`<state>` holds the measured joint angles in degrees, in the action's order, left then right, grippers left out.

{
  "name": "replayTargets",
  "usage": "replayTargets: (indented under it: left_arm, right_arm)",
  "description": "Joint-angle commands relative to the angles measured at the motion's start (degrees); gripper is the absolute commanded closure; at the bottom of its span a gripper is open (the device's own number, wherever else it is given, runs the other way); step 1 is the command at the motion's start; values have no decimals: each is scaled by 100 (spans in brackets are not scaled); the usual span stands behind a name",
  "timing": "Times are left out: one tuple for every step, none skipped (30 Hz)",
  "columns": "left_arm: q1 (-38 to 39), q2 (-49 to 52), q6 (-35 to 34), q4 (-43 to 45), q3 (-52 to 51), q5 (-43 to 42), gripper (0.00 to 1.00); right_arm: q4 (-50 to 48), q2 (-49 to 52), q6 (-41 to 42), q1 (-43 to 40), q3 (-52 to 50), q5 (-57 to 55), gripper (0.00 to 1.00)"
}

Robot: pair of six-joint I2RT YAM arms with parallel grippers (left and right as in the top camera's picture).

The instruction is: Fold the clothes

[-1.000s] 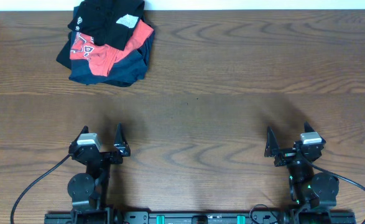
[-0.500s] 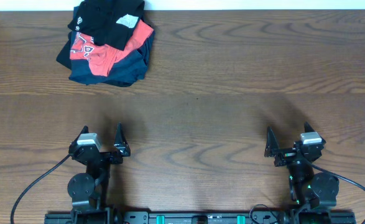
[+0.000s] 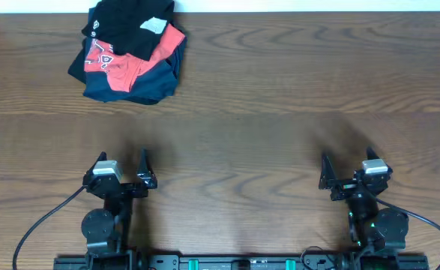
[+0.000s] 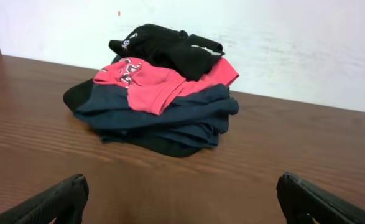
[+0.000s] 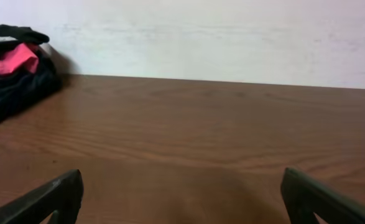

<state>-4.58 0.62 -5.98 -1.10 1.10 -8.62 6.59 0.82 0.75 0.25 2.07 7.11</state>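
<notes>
**Heap of clothes untouched, both arms idle**

The wooden table [image 3: 279, 90] fills the frame. At its upper left sits a crumpled heap: a dark navy garment [image 3: 151, 86] at the bottom, a red shirt with white lettering [image 3: 118, 64] over it, and the black T-shirt [image 3: 126, 19] bunched on top, its pale neck label [image 3: 154, 25] showing. Low in the frame, well apart from the heap, the left gripper [image 3: 121, 159] and right gripper [image 3: 346, 160] gape wide, grasping nothing.
</notes>
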Motion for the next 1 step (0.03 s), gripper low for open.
replayTargets:
  left_arm:
    - [26, -39, 31, -208, -87, -83, 2]
  right_arm:
    - [-2, -55, -42, 57, -42, 61, 1]
